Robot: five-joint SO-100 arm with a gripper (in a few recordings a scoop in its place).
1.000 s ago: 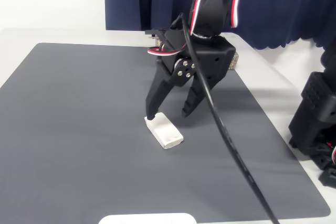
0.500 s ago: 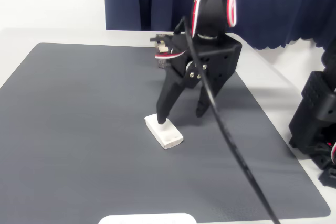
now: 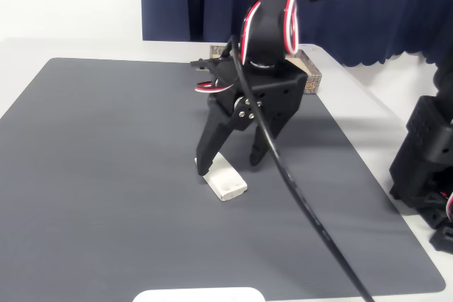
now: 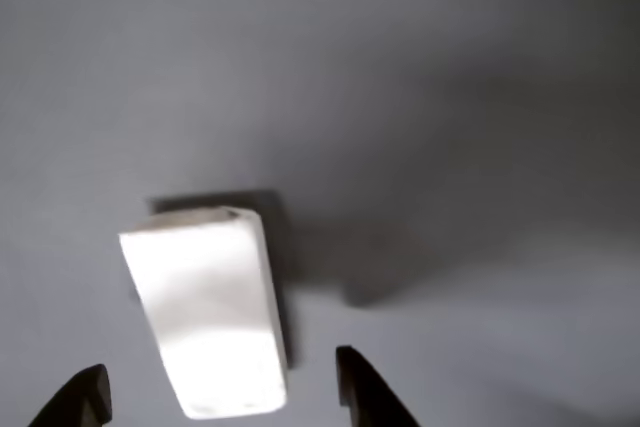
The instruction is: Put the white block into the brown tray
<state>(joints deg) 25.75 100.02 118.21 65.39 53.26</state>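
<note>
The gripper hangs low over the dark grey mat with its jaws spread wide, one fingertip down at the far left end of the white block and the other planted off to the right of it in the fixed view. From the wrist view the reason for that stance is plain — the block lies between the two dark fingertips, its long side running away from the camera, so closing would pinch it across its narrow width. It sits closer to the left fingertip than the right, which suggests the grip is not quite centred yet. The block lies flat on the mat and has not been lifted.

The brown tray stands at the far edge of the mat, mostly hidden behind the arm's black body, well apart from the block. A flat white plate peeks in at the near edge of the table. The likely step in hand is lining up for the grasp — closing should follow, and an off-centre squeeze could nudge the block sideways.
</note>
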